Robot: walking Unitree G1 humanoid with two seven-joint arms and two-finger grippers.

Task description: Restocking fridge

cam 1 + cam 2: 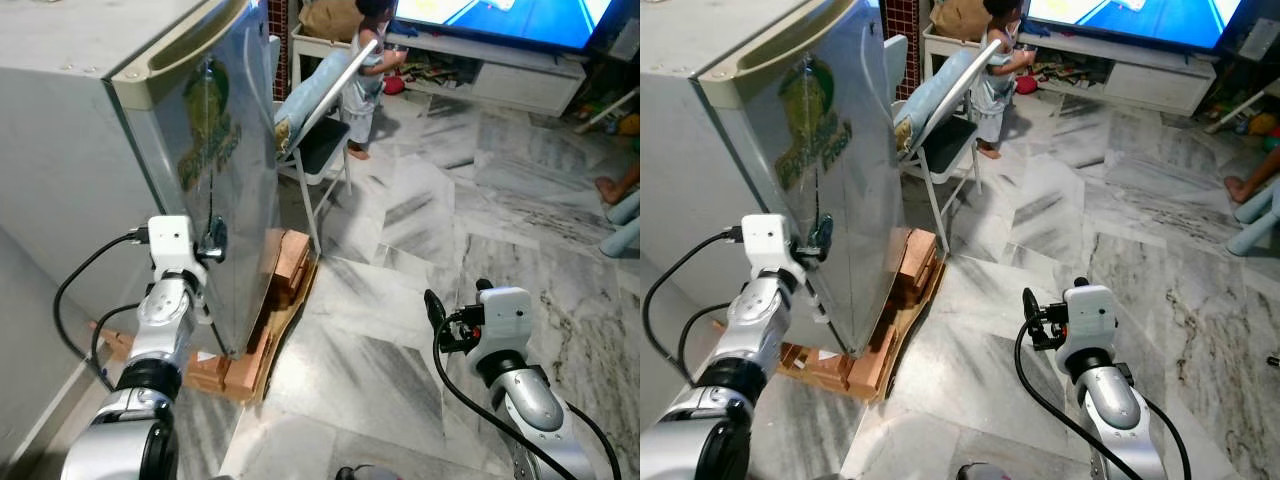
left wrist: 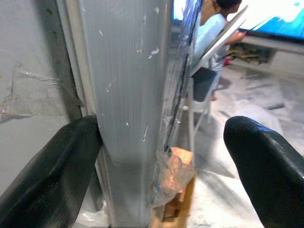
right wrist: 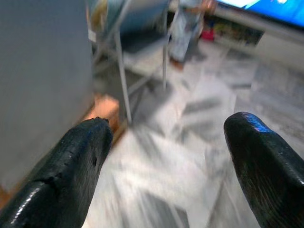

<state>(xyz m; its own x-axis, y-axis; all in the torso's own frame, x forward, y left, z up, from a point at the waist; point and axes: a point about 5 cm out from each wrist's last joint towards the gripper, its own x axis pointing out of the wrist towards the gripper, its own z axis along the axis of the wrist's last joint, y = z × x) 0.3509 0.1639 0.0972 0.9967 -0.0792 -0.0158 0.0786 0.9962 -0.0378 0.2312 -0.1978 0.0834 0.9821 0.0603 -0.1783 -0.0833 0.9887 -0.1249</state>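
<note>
A silver-grey fridge [image 1: 215,150] stands on my left with its door closed and a green logo on the front. My left gripper [image 1: 212,242] is raised to the door's side edge, about halfway up. In the left wrist view the door edge [image 2: 128,95] sits between the open fingers: one black finger [image 2: 47,175] rests against the seam by the fridge body, the other finger [image 2: 266,166] hangs free in front of the door. My right gripper [image 1: 437,312] is held well above the marble floor, open, with nothing between its fingers [image 3: 76,166].
The fridge rests on wooden blocks [image 1: 285,270] and cardboard. Behind it is a folding chair [image 1: 320,140] with cloth draped on it. A small person [image 1: 365,70] stands by the TV stand [image 1: 500,75]. Someone's foot [image 1: 610,188] shows at far right. Marble floor [image 1: 400,300] spreads ahead.
</note>
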